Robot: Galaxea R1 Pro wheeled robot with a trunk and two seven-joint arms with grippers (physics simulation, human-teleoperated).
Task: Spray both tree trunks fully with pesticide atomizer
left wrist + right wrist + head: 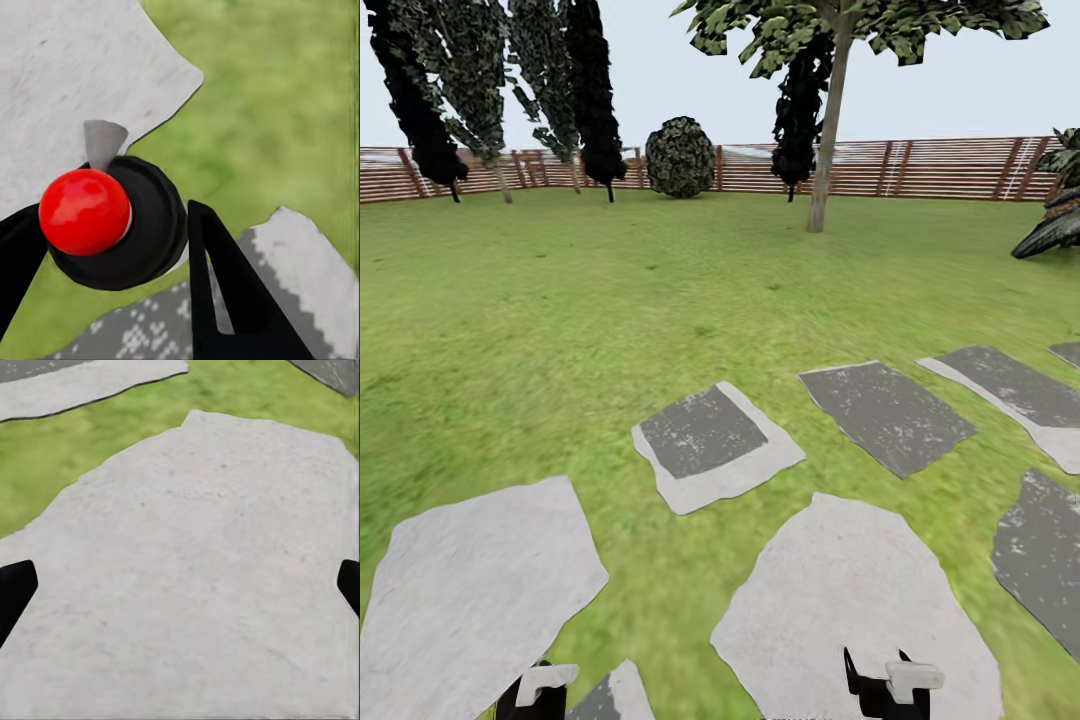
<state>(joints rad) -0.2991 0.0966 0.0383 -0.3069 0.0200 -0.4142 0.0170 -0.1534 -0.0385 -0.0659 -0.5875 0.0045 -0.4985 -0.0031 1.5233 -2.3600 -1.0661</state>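
Note:
In the left wrist view my left gripper (109, 221) is shut on the pesticide atomizer (150, 225), a round black body topped by a shiny red knob (84, 210). The head view has this gripper (532, 692) at the bottom edge over the grass floor (560, 300). My right gripper (880, 688) hangs open and empty above a pale paving stone (195, 585). One tree with a straight bare trunk (827, 150) and a leafy crown stands far ahead near the fence, well beyond both grippers.
Grey and pale paving stones (710, 445) lie across the near lawn. A brown slat fence (920, 165) bounds the garden. Dark conifers (590, 90) and a round shrub (680, 157) stand at the back left, and a palm (1057, 225) pokes in at the right edge.

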